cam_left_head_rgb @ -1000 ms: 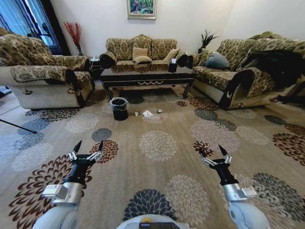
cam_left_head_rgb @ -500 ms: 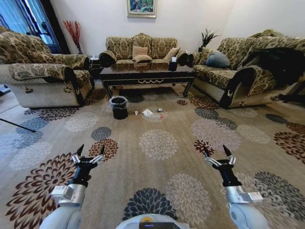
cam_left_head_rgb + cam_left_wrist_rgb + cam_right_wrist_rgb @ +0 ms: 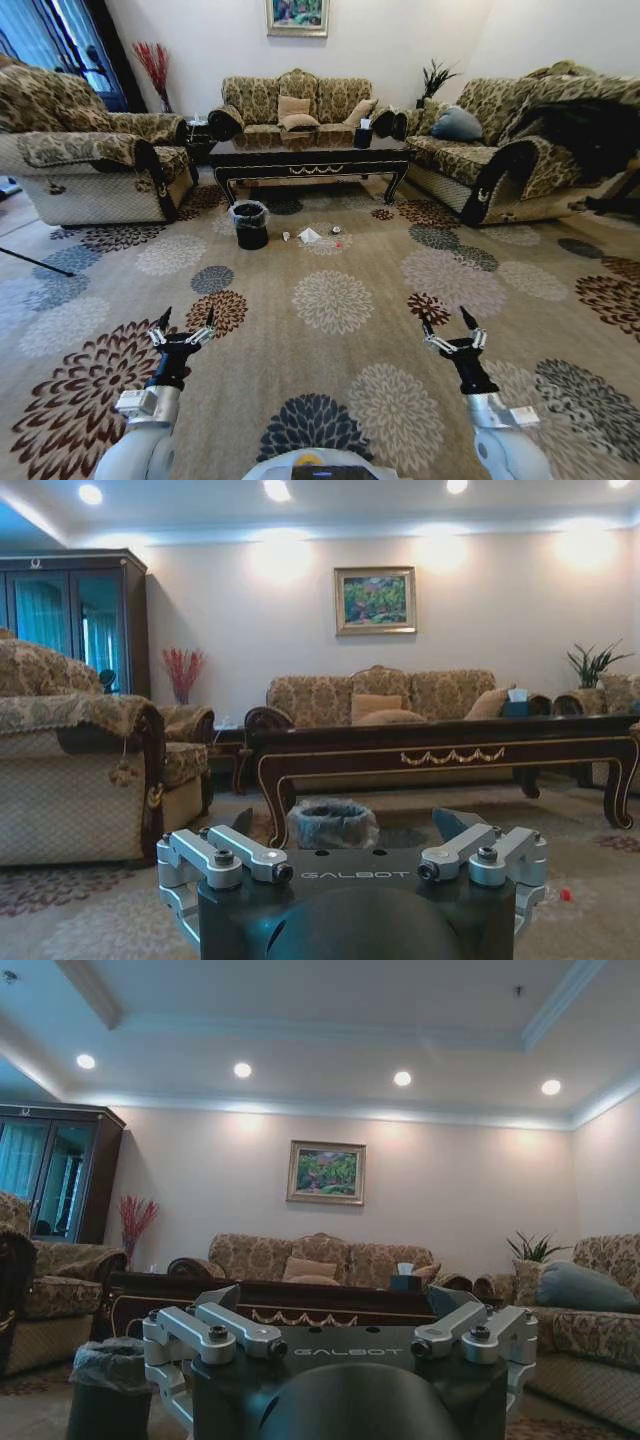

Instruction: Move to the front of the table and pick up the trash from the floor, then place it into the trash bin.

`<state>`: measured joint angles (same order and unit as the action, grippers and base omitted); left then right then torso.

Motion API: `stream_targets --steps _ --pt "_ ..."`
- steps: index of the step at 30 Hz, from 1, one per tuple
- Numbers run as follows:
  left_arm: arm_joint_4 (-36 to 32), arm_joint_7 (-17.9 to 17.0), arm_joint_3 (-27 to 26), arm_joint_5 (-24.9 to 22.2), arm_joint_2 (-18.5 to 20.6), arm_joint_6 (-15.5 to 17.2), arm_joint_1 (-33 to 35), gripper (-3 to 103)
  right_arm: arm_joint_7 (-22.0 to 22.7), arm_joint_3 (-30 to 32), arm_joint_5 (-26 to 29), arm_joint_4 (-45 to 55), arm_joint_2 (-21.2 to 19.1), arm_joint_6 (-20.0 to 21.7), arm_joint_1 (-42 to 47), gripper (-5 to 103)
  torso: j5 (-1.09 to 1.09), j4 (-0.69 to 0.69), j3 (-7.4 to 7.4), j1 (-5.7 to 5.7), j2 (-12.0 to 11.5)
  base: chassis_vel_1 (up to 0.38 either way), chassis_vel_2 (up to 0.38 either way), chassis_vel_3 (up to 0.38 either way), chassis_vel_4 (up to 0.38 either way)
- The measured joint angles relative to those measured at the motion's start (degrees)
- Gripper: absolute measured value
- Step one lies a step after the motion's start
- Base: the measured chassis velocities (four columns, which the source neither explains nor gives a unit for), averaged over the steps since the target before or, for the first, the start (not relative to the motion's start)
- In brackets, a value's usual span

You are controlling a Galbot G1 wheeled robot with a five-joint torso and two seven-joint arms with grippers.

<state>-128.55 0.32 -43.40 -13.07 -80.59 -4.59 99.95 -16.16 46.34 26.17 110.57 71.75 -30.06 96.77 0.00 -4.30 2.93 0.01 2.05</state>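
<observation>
The robot stands well back on the flowered carpet, with the table (image 3: 309, 160) far off at 12 o'clock and sofas on three sides of it. By the look of it, the task is barely under way: the approach is not finished and no pickup is done.

The trash (image 3: 309, 237) lies on the carpet just in front of the table, a small scatter of white scraps with a tiny red speck among them; the pieces are too small to tell apart. The bin (image 3: 250, 225) stands upright just beside them, at about 9 o'clock of the scatter, its bag folded over the rim.

The left gripper (image 3: 184, 328) hangs low at roughly 7 o'clock, jaws spread and empty, pointing toward the table. The right gripper (image 3: 449, 328) mirrors it at about 5 o'clock, jaws likewise spread with nothing between them.

What is left, as I judge it: closing in on the table's front, then picking up every piece and dropping each into the bin.
</observation>
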Motion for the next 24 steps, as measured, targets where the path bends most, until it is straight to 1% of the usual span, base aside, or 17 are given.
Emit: stream_targets --steps 6,12,21,24 --pt "0.80 0.01 -0.51 -0.01 -0.27 -0.27 0.50 100 -0.18 -0.68 -0.23 -1.67 0.42 -0.02 -1.07 100 0.00 0.00 0.10 -0.01 0.13 -0.064 0.055 0.076 -0.042" --pt "0.06 0.01 -1.10 -0.21 -0.39 -0.34 0.66 100 -0.05 -0.84 -0.25 -1.76 1.01 -0.01 -1.31 100 0.00 0.00 0.18 -0.01 0.22 -0.177 0.186 0.170 -0.187" --pt "-0.67 0.04 -1.36 -0.21 -1.09 -1.42 2.34 100 1.14 -0.63 0.12 -0.51 0.31 1.00 -1.55 100 0.00 0.01 0.25 -0.01 0.32 -0.293 0.278 0.286 -0.263" --pt "-1.42 0.06 -1.72 -0.21 -0.87 -1.43 2.45 100 2.35 -0.13 0.12 1.44 -0.61 3.60 -0.19 100 0.01 0.01 0.30 0.00 0.33 -0.341 0.341 0.352 -0.335"
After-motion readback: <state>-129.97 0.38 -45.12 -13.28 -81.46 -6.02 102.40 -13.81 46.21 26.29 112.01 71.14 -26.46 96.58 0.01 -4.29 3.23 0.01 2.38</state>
